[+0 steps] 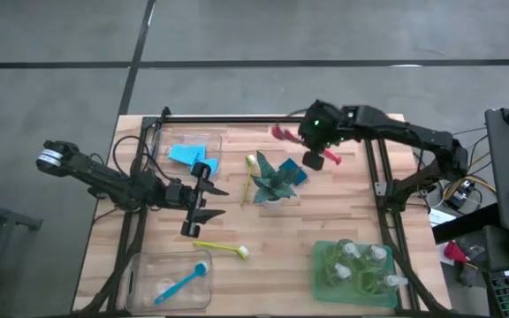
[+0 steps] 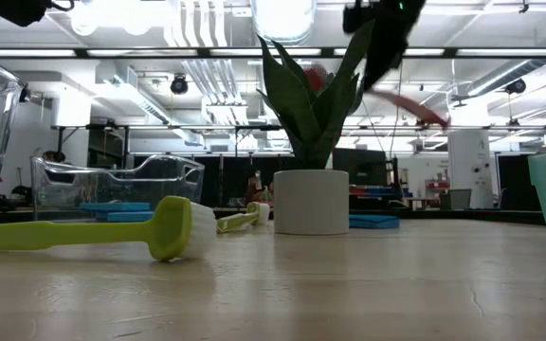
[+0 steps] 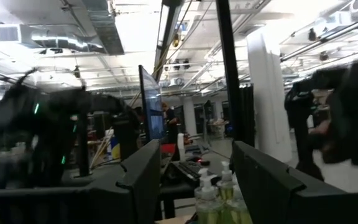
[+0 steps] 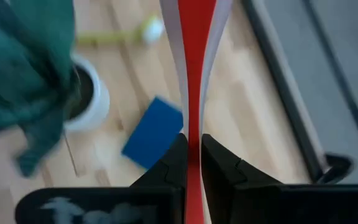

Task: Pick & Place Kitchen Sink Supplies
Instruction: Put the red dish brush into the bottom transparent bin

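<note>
I use the potted plant [image 1: 272,183] in the middle of the surface [image 1: 263,283] as my mark.

Far to the left of the plant, my left claw [image 1: 203,196] hangs over the wood. Its two fingers are spread apart and hold nothing. Behind that claw, a clear bin [image 1: 188,152] has a blue sponge [image 1: 186,155] in it. In front of it, another clear bin [image 1: 168,281] has a blue brush [image 1: 182,283] inside.

A yellow-green brush [image 1: 222,249] lies flat on the wood in front of the plant, a bit to the left. Another yellow-green brush [image 1: 250,177] lies just beside the plant's left side.

A second blue sponge [image 4: 153,132] lies right next to the plant's white pot [image 4: 89,102].

Behind the plant and to its right, my right claw [image 4: 191,163] is up in the air. It is squeezed tight on the red-pink brush [image 4: 193,62].

In front of the plant and to the right, a green tray [image 1: 322,281] has the pump bottles [image 1: 360,265] standing in it.
</note>
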